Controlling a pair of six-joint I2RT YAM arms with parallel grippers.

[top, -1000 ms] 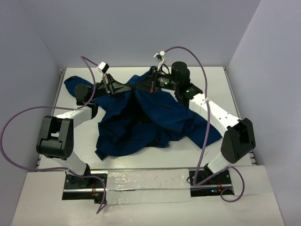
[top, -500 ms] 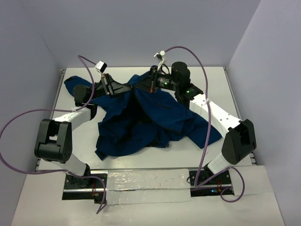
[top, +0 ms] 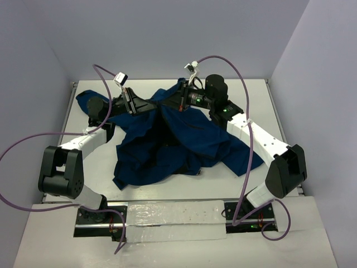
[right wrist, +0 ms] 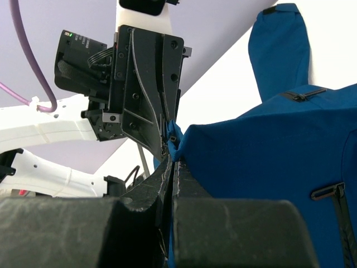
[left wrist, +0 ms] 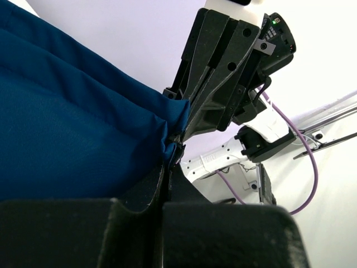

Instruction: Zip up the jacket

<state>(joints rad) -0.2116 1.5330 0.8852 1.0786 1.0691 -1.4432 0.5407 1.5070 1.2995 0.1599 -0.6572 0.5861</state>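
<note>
Top view: the jacket point(top: 184, 139) lies heaped in the middle of the table point(top: 262, 95), one sleeve trailing to 10 o'clock; its front edges part below the grippers.
Left wrist: left gripper point(left wrist: 170, 153) clenched on the jacket's bunched edge; the pinched part is hard to make out.
Right wrist: right gripper point(right wrist: 172, 146) clamped on the same edge, at the heap's 12 o'clock.

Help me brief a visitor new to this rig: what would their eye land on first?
A big navy jacket lies crumpled across the middle of the white table. At its far edge the left fingers and right fingers meet nearly tip to tip, both shut on a raised bit of the fabric.
</note>
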